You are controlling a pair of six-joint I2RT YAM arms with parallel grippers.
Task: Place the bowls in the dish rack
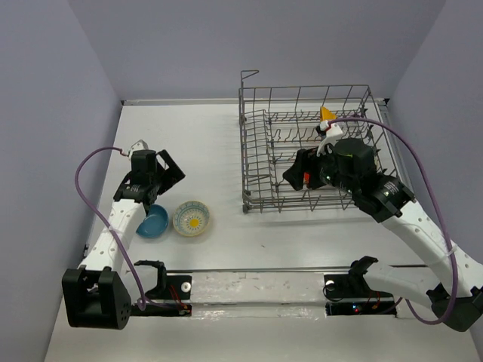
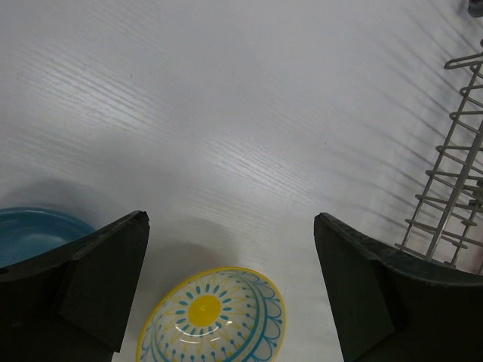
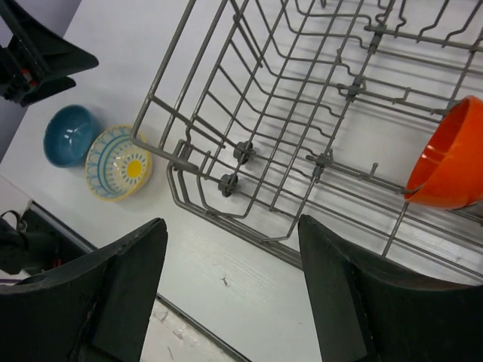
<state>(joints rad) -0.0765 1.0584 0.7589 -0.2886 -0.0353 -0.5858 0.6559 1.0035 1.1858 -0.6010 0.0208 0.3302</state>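
In the top view, the dish rack (image 1: 309,151) stands on the far right part of the white table (image 1: 196,136). 2 bowls sit on the table just beside each other, well left of the rack: a blue bowl (image 1: 153,221), partly covered by the left arm, and a flower-patterned bowl (image 1: 192,218) in full sight. A yellow-tan bowl (image 1: 327,114) shows as a small wedge at the back of the rack, with the rest hidden by wires and cable. The left gripper (image 1: 167,175) hangs above the table beside the 2 bowls. The right gripper (image 1: 296,170) reaches over the rack's near side, and that arm hides much of the rack floor, so we cannot tell what lies under it. A red speck by its fingers is too small to name.

In the left wrist view, the left gripper's 2 fingers stand spread wide with nothing between them. The flower-patterned bowl lies below the gap, cut off by the bottom edge. Only a sliver of the blue bowl shows behind the left finger. The rack's side wires come in at the right edge.

In the right wrist view, the right gripper's fingers are released and apart, holding nothing, over the rack's near corner. An orange-red bowl (image 3: 449,162) leans tilted among the tines inside the rack, cut off at the right edge. The other 2 bowls sit upright on the table at far left
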